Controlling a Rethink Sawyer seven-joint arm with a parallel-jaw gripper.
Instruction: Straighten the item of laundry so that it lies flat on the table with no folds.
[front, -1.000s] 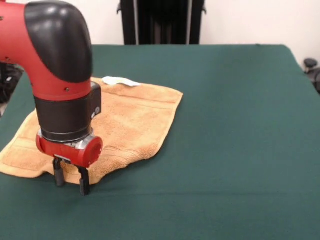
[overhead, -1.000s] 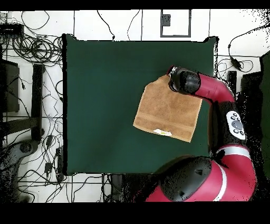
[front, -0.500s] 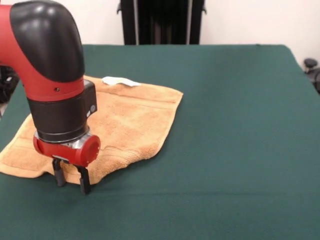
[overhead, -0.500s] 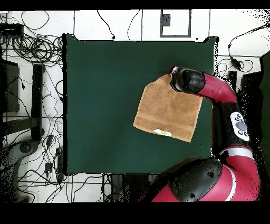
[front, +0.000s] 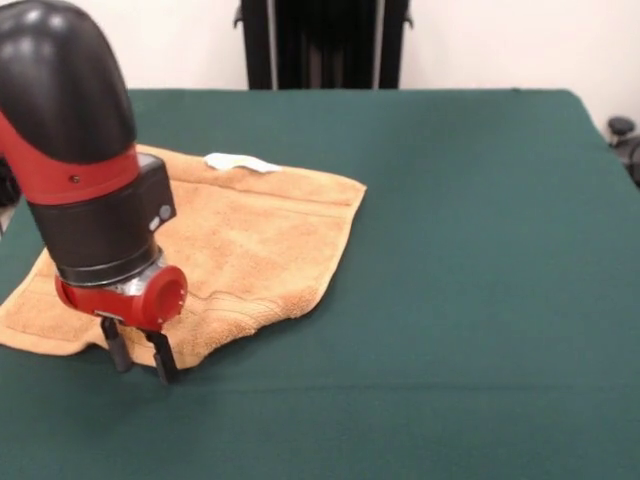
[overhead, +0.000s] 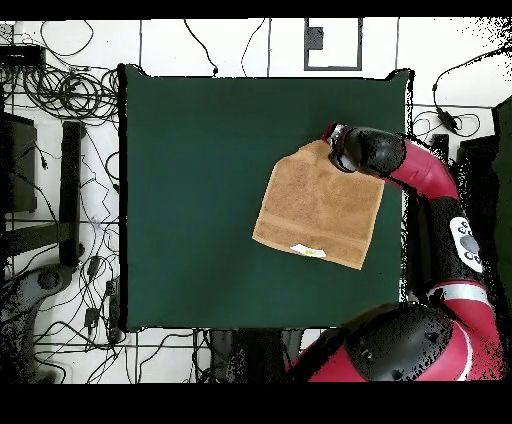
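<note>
While the towel (front: 240, 250) lies on the table (front: 480, 250), parted jaws straddle its near hem.

Your arm (front: 70, 130) reaches down steeply, wrist tilted slightly. Your end effector (front: 139, 357) points downward, its two dark fingers (front: 163, 358) parted with a wide gap between them, tips low.

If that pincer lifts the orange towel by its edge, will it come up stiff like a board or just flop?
Probably flop: the towel lies soft and rumpled, with wrinkles near the pincer, so only the pinched part should rise while the rest drags. Its fuzzy terry surface looks grippy against the table cloth, so a push would likely bunch it rather than slide it.
</note>
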